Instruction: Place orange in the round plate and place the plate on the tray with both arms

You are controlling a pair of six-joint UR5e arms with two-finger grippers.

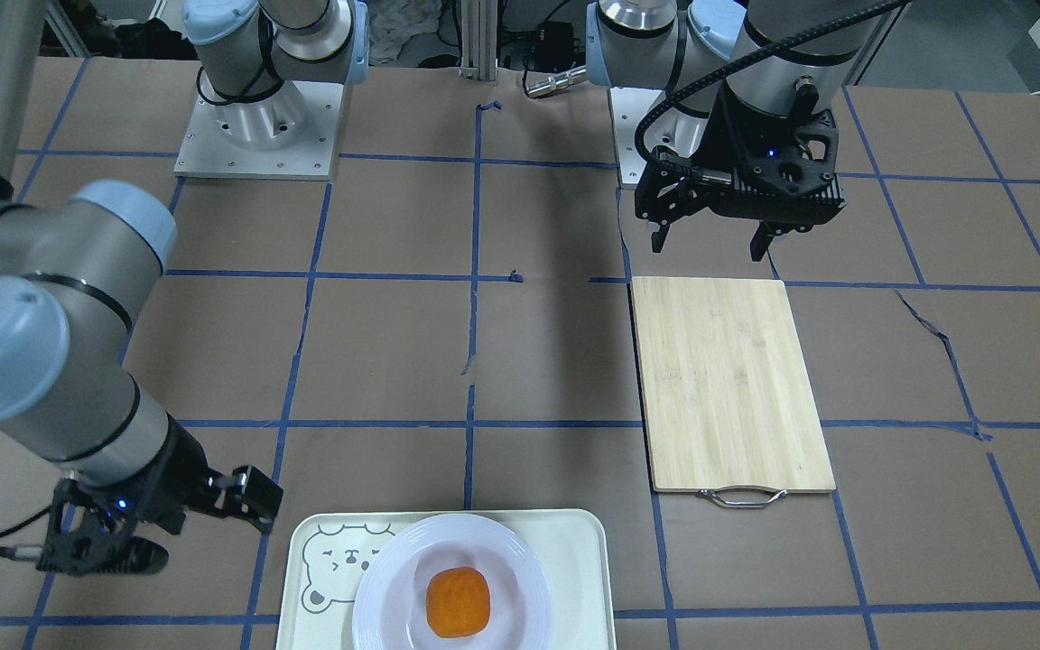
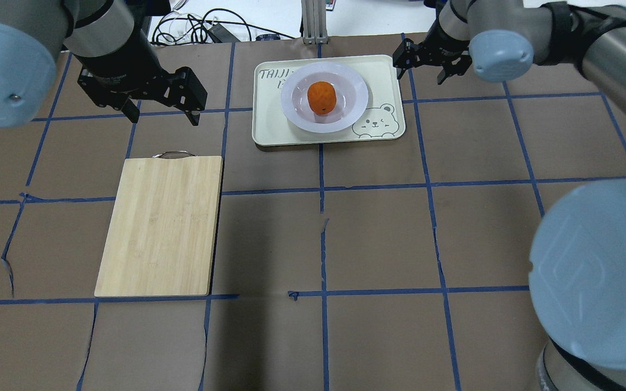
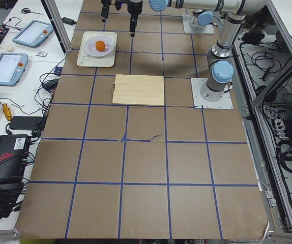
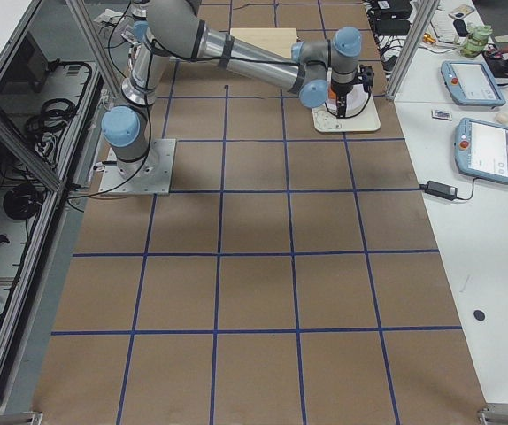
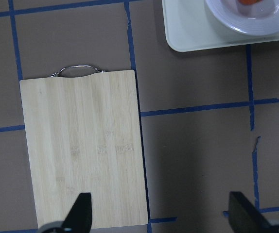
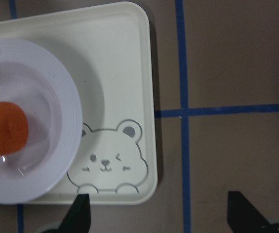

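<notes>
The orange (image 2: 321,96) lies in the sunken centre of the white round plate (image 2: 357,99), and the plate rests on the cream tray (image 2: 385,81) at the table's far middle. The front-facing view shows the orange (image 1: 458,602), plate (image 1: 394,560) and tray (image 1: 579,560) at its bottom edge. My right gripper (image 2: 424,65) hangs open and empty just off the tray's bear-face corner (image 6: 108,162), clear of the tray. My left gripper (image 2: 161,108) is open and empty, left of the tray and above the board.
A bamboo cutting board (image 2: 161,225) with a metal handle (image 2: 171,155) lies left of centre, under my left gripper (image 5: 161,216). Brown paper with blue tape lines covers the table. Tablets and cables sit on a side bench beyond the tray end.
</notes>
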